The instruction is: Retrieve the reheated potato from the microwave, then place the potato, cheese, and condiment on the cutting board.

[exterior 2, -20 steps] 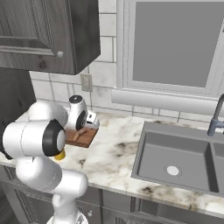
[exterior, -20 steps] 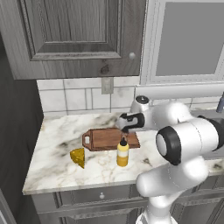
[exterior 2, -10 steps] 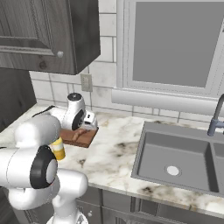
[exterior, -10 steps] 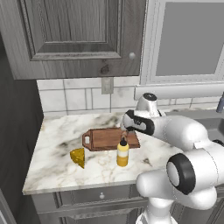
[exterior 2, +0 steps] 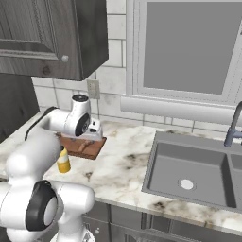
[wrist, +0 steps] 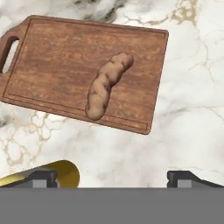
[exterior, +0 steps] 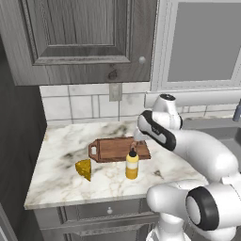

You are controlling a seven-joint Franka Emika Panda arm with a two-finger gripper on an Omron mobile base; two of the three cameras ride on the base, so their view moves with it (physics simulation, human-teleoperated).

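Observation:
The tan-brown potato (wrist: 106, 85) lies on the reddish-brown cutting board (wrist: 52, 65), near its end away from the handle. My gripper (wrist: 116, 177) hovers above that end, open, with nothing between its fingertips (wrist: 43, 177). From the base views my hand (exterior 2: 92, 130) hangs over the board (exterior: 117, 149) on the marble counter. The yellow condiment bottle (exterior: 132, 164) stands upright just in front of the board, off it; its side shows in the hand view (wrist: 61, 171). The cheese wedge (exterior: 84, 168) rests on the counter left of the bottle. The microwave is out of view.
Grey wall cabinets (exterior: 84, 42) hang above the counter, with a tiled backsplash and an outlet (exterior: 115, 92) behind the board. A steel sink (exterior 2: 194, 170) with a faucet (exterior 2: 234, 125) lies to the right. The counter's front edge (exterior: 94, 200) is close to the cheese.
The arm's elbow has swung across to a new pose, while the hand stayed over the board's right end. Board, bottle and cheese have not moved.

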